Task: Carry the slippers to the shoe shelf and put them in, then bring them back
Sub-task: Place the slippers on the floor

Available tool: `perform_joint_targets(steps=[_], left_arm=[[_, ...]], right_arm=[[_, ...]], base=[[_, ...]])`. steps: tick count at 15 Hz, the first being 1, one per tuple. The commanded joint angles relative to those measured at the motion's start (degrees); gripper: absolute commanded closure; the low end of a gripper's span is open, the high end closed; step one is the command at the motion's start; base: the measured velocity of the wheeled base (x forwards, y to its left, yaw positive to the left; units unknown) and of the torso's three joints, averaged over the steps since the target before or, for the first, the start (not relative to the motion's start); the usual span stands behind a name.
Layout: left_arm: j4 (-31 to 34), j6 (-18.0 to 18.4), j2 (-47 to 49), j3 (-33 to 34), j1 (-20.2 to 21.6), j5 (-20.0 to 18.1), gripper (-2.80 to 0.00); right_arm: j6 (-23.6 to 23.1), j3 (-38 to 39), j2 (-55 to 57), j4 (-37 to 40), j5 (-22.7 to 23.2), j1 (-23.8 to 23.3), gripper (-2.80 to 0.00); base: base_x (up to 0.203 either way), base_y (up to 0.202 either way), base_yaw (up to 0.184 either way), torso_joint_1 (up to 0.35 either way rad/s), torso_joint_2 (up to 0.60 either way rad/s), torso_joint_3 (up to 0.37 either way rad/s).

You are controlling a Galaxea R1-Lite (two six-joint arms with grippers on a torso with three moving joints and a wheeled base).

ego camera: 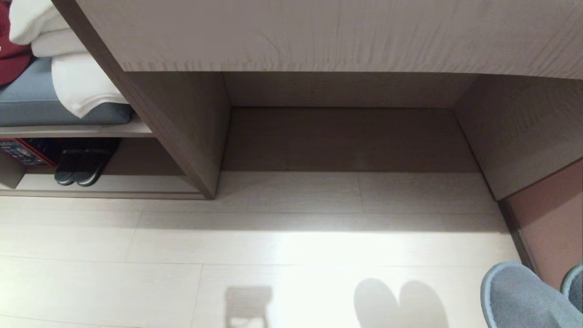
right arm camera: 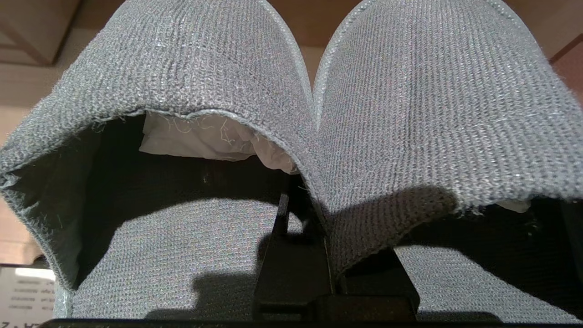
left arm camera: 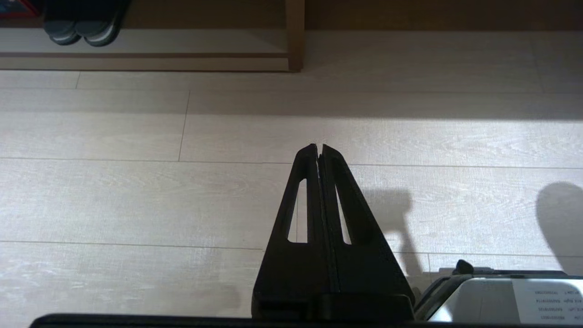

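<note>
Slippers (right arm camera: 410, 114), grey-blue pair, clamped in right gripper (right arm camera: 314, 218) above pale floor (ego camera: 182, 237).
Left gripper (left arm camera: 319, 148) closed, empty; shoe shelf (ego camera: 114, 184) holds another dark pair (ego camera: 79, 171).

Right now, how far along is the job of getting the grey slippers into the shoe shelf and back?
Done: the right gripper is shut on the pair of grey-blue knitted slippers, carried off the floor. In hand: the low beige wood-grain shoe shelf is in sight ahead on the left, already holding a dark pair with pale sole rims. Left: placing the slippers inside, then bringing them back. The left gripper is shut and empty.
</note>
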Motion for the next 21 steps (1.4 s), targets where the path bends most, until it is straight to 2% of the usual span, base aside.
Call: perform_joint_targets(steps=[1, 21], left_arm=[[-0.01, -0.05, 0.00, 0.09, 0.06, 0.01, 0.00], [-0.01, -0.05, 0.00, 0.01, -0.02, 0.01, 0.00]], right_arm=[[-0.04, 0.09, 0.07, -0.05, 0.02, 0.02, 0.00], [-0.04, 0.09, 0.07, -0.05, 0.02, 0.02, 0.00]], base=[[0.000, 0.000, 0.000, -0.002, 0.00, -0.210], [0.000, 0.000, 0.000, 0.003, 0.00, -0.198]])
